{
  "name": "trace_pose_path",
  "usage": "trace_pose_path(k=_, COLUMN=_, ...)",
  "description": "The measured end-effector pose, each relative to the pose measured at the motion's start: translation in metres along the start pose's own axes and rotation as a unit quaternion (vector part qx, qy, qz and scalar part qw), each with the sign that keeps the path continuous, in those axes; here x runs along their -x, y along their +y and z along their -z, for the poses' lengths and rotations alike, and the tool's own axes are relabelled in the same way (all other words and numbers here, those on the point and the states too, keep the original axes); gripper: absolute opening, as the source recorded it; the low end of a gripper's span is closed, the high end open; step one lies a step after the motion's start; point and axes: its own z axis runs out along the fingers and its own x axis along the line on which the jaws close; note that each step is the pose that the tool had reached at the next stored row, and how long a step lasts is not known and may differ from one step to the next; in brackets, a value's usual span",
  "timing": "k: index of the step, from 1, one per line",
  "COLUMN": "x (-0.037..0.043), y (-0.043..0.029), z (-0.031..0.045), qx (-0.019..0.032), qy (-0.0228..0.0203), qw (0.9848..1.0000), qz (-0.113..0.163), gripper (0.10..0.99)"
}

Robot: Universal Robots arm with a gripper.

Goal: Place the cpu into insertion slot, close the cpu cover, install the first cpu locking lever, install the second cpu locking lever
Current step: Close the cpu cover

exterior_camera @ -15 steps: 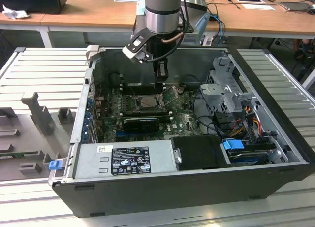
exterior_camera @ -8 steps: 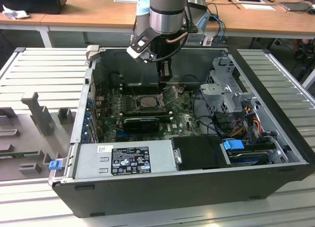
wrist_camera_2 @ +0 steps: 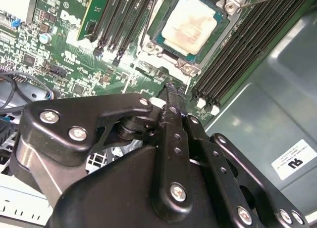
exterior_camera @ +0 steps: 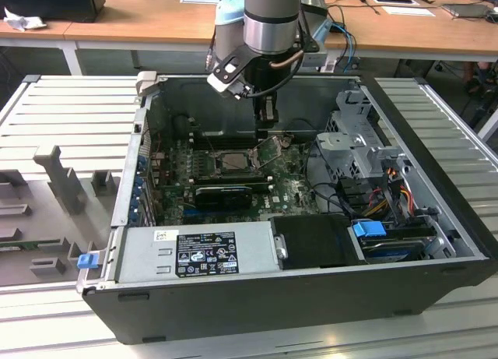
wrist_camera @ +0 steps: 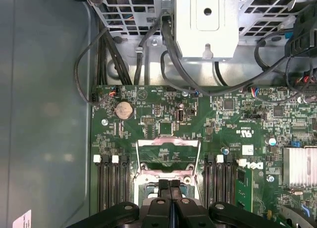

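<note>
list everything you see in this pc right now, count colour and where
circuit board: one, green, on the case floor
cpu: one, pale silvery-beige, seated in the insertion slot
insertion slot: one, silvery frame, on the circuit board
cpu cover: one, silvery, swung open beside the slot
memory slots: several, long black, flanking the slot
coin cell: one, silver, on the board
drive cage: one, pale metal, past the board's edge
power supply: one, grey, along the case's near wall in the exterior view
computer case: one, black, open
hand: one, black, fingers shut, at the slot's edge
</note>
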Motion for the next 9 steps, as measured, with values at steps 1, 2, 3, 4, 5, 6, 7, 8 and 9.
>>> trace_pose_path(k=1, x=0.0, y=0.0012, z=0.0, qx=-0.0001, qy=0.0, qw=1.0, qz=0.0, gripper=0.106)
trace_pose_path(k=2, x=0.0, y=0.0022, z=-0.0001, qx=-0.0001, qy=0.0, qw=1.0, qz=0.0, gripper=0.106)
trace_pose_path(k=3, x=-0.0001, y=0.0035, z=-0.0001, qx=-0.0001, qy=0.0, qw=1.0, qz=0.0, gripper=0.106)
trace_pose_path(k=4, x=-0.0001, y=0.0046, z=-0.0002, qx=-0.0001, qy=0.0, qw=1.0, qz=0.0, gripper=0.106)
trace_pose_path(k=5, x=-0.0002, y=0.0054, z=-0.0001, qx=-0.0001, qy=0.0, qw=1.0, qz=0.0, gripper=0.106)
trace_pose_path(k=6, x=-0.0003, y=0.0055, z=0.0007, qx=-0.0001, qy=-0.0001, qw=1.0, qz=0.0, gripper=0.106)
trace_pose_path(k=7, x=-0.0004, y=0.0055, z=0.0015, qx=-0.0001, qy=0.0, qw=1.0, qz=0.0, gripper=0.106)
trace_pose_path(k=8, x=-0.0004, y=0.0058, z=0.0023, qx=-0.0001, qy=0.0, qw=1.0, qz=0.0, gripper=0.106)
trace_pose_path(k=9, x=-0.0005, y=0.0061, z=0.0025, qx=-0.0001, qy=0.0001, qw=1.0, qz=0.0, gripper=0.106)
